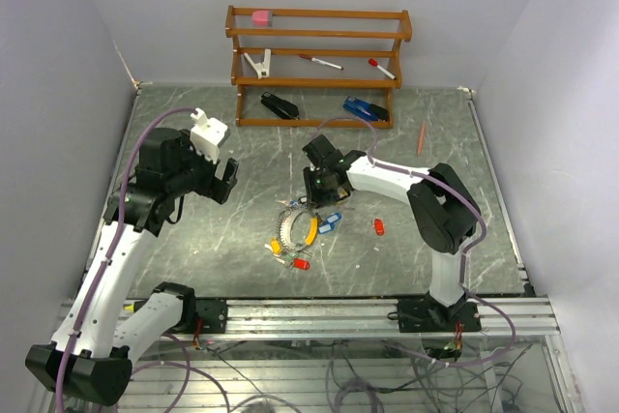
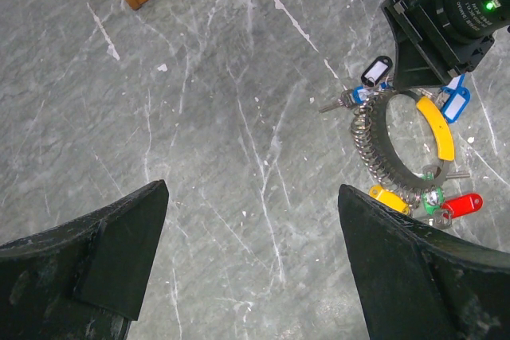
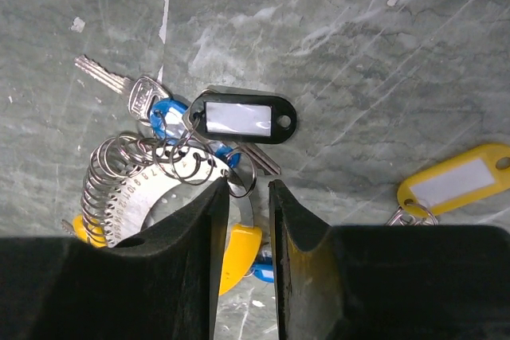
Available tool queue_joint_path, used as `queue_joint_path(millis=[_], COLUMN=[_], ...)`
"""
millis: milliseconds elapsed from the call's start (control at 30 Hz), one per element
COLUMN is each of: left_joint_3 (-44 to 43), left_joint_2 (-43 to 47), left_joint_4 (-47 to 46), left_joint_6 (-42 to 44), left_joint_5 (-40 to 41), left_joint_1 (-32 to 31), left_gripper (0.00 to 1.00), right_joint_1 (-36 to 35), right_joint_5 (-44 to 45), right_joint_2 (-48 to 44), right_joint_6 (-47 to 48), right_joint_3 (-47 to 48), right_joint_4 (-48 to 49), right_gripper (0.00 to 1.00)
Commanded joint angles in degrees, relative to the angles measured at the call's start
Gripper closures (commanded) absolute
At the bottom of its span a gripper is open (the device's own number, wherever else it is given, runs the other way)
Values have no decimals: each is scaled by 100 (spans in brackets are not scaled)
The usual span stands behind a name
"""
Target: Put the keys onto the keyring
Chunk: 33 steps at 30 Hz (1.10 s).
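Observation:
The keyring (image 1: 296, 229) is a silvery band loop with a yellow grip and several small split rings, lying at the table's middle. It also shows in the left wrist view (image 2: 373, 149) and the right wrist view (image 3: 119, 197). Keys with black (image 3: 243, 117), blue (image 3: 163, 117) and yellow (image 3: 458, 181) tags lie around it. Red (image 2: 462, 205) and green (image 2: 433, 201) tags lie at its near end. One red tag (image 1: 378, 227) lies apart to the right. My right gripper (image 3: 249, 197) is narrowly open, straddling the band's end. My left gripper (image 2: 251, 220) is wide open and empty, left of the keyring.
A wooden rack (image 1: 319, 65) stands at the back with marker pens, a white clip and a pink block. A black stapler (image 1: 280, 105) and a blue stapler (image 1: 366, 109) sit at its foot. An orange pencil (image 1: 422, 137) lies at the right.

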<state>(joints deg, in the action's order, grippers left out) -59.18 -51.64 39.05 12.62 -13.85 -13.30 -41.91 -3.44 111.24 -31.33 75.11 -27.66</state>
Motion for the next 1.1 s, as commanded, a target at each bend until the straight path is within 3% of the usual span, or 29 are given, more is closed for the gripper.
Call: queue_joint_path(millis=[0, 200, 433, 800, 1067], left_joint_3=[19, -1, -33, 1, -30], left_joint_2=[79, 45, 34, 43, 10], left_joint_4=[-73, -73, -47, -81, -60], left_joint_6=[21, 22, 36, 26, 30], left_joint_5=[-133, -166, -172, -209, -318], left_joint_1=[38, 38, 38, 38, 38], left_gripper=[1, 1, 1, 1, 1], right_joint_1=[0, 20, 49, 70, 72], right_joint_5=[19, -6, -7, -94, -84], right_joint_2=[106, 250, 391, 332, 280], right_joint_6=[-106, -129, -103, -101, 51], right_joint_3=[187, 324, 474, 427, 372], right_joint_4=[53, 87, 20, -84, -53], right_gripper=[73, 73, 86, 85, 100])
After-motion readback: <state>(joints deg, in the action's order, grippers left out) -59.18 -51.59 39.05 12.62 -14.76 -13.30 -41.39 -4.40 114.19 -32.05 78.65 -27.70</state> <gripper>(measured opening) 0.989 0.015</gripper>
